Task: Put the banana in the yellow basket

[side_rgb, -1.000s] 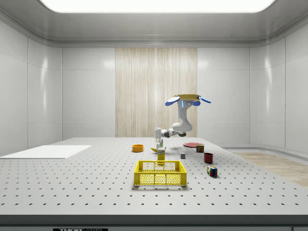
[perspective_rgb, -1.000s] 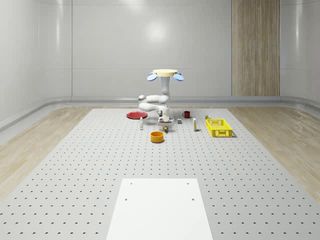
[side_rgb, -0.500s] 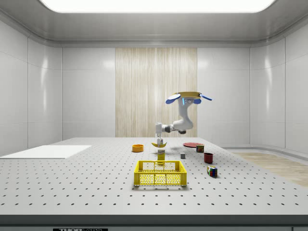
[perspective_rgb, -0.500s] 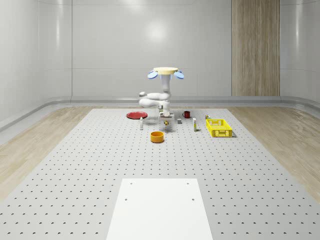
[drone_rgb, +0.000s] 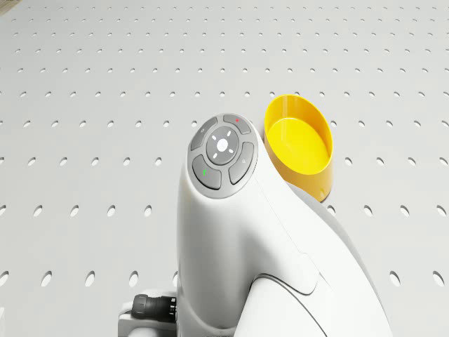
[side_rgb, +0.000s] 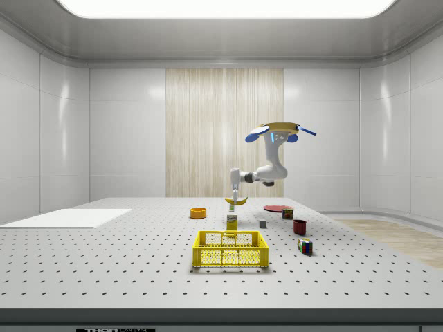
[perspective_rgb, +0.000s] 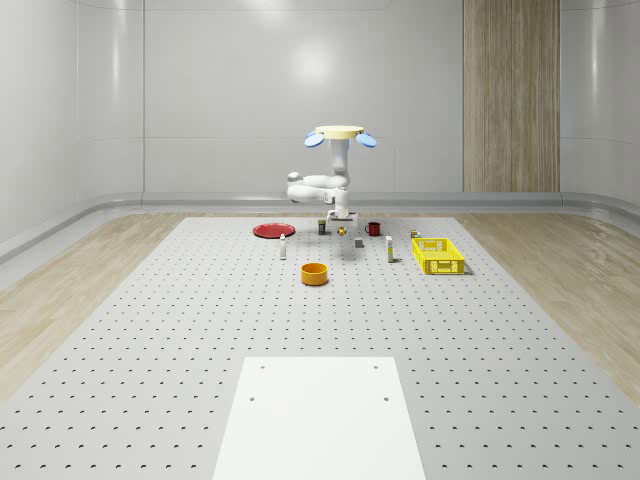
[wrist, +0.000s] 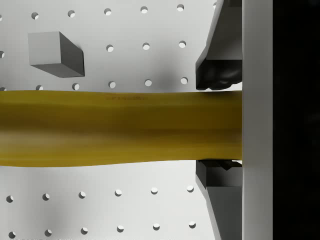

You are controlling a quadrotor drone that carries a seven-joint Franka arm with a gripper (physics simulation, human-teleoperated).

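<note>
So the hand (side_rgb: pixel 236 196) was clamped on the banana (side_rgb: pixel 236 200) at this point, carrying it in the air well above the counter (side_rgb: pixel 138 277). In the wrist view you could see the two pads (wrist: pixel 218 76) pinching the banana (wrist: pixel 120 127) across its width, with the fruit's long axis running crosswise to the hand and a little grey cube (wrist: pixel 54 52) sitting on the counter below.

The drone (side_rgb: pixel 279 129) was hovering over the far part of the counter, above the red plate (side_rgb: pixel 277 207) and the other small stuff, with the arm stretched out sideways from under it. From the drone's own camera the arm's wrist was in front, with the orange bowl (drone_rgb: pixel 300 144) on the counter just past it.

The thing that mattered for the next move: the yellow basket (side_rgb: pixel 230 248) was well apart from the hand, toward the counter's near edge in the side view. In the whole-scene view the basket (perspective_rgb: pixel 438 255) sat nearer the counter's right edge than the hand (perspective_rgb: pixel 342 228) did. My guess is the banana needed carrying over above the basket and lining up with the basket's long side before letting go, since held crosswise it could catch on the rim.
</note>
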